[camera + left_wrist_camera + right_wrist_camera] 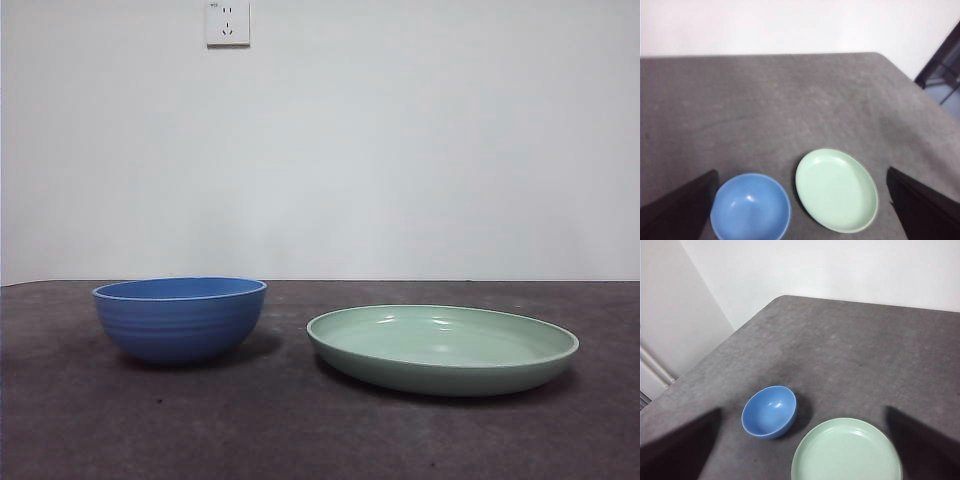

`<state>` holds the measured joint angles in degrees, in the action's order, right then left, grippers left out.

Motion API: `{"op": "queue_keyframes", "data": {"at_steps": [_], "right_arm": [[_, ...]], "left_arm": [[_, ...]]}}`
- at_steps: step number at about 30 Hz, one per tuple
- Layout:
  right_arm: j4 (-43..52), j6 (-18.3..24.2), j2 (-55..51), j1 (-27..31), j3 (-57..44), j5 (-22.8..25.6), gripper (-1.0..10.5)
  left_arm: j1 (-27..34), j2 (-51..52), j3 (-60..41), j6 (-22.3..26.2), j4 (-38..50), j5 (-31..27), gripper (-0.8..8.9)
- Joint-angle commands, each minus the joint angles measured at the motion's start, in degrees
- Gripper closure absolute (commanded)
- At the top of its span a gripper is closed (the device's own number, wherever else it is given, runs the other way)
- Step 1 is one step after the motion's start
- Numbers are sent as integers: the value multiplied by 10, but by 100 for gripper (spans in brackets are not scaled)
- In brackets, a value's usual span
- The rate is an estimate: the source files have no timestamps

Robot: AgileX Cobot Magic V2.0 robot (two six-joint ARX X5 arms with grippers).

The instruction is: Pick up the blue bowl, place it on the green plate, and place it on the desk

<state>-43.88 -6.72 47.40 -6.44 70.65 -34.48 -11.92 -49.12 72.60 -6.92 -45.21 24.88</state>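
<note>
The blue bowl (180, 318) stands upright and empty on the desk (300, 430), left of the green plate (443, 348), with a small gap between them. The plate is empty too. No arm shows in the front view. High above the desk, my left gripper (801, 171) is open, its jaws spread wide, with the bowl (750, 207) and plate (836, 190) far below it. My right gripper (802, 410) also hangs high and open over the bowl (769, 411) and plate (846, 451). Neither gripper holds anything.
A white wall with a power socket (228, 22) rises behind the desk. The desk's far edge (760, 55) and a rounded corner (782, 298) show in the wrist views.
</note>
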Motion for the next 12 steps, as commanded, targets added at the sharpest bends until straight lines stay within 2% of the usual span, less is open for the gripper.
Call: {"op": "queue_keyframes", "data": {"at_steps": [1,7,12], "right_arm": [[5,7,4,-2,10,-1,261],[1,7,4,-2,10,-1,261],[-6,7,4,-2,10,-1,261]], "left_arm": [[-2,-3,13,5,12,2,3],[-2,-4,13,4,10,2,3],[8,-21,13,-26,-19,2,5]]}}
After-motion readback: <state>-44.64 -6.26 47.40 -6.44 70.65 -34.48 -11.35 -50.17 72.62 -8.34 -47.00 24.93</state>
